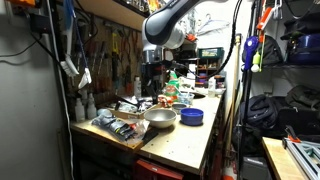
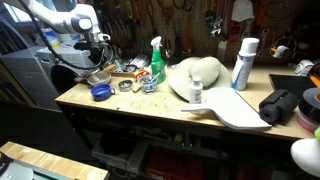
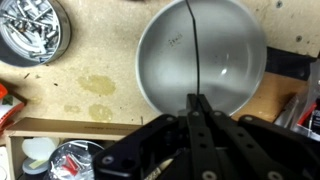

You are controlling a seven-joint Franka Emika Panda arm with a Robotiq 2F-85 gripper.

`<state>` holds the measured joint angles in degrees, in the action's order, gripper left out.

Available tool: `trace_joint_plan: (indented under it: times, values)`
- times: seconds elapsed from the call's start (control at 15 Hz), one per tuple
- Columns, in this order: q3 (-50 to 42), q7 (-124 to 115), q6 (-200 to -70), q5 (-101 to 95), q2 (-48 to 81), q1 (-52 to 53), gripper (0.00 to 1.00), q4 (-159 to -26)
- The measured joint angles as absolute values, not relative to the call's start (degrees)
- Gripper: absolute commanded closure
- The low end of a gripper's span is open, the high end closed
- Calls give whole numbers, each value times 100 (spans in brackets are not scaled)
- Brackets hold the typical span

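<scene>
1. The workbench (image 1: 192, 146) runs under the gripper. Its far end is lost behind clutter in both exterior views, and the wrist view shows only a patch of it.

2. The arm (image 1: 172, 18) comes down from above. Its base is out of frame in both exterior views.

3. The metal bowl (image 3: 225, 55) lies directly below the gripper and a little ahead of the fingertips. It stands upright on the bench and I see nothing in it. In the wrist view the gripper body covers its near rim.

4. The gripper (image 3: 196, 98) hangs over the near edge of the bowl, clear of it. I read the fingers as closed, pressed together with no gap showing.

5. The blue dish (image 1: 192, 116) sits just beside the bowl. It is a blue bowl.

6. The tin of screws (image 3: 30, 30) lies well off to one side of the gripper, cut by the frame edge in the wrist view.

7. A thin dark line (image 3: 190, 40) runs from the fingertips straight across the bowl. I cannot tell whether it is a wire pinched in the fingers or something else.
</scene>
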<state>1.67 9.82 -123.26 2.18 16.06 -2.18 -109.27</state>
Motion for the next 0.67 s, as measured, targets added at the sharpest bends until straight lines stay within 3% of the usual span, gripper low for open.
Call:
trace_joint_plan:
  times: [0.2,0.27,0.33,0.67]
  values:
    - [188,1001,-12326,348,1602,-218,99,-11141]
    - [195,1026,-12326,397,1603,-218,73,-11203]
    - [202,1046,-12329,440,1604,-218,72,-11252]
    - [215,1148,-12352,596,1650,-225,36,-11305]
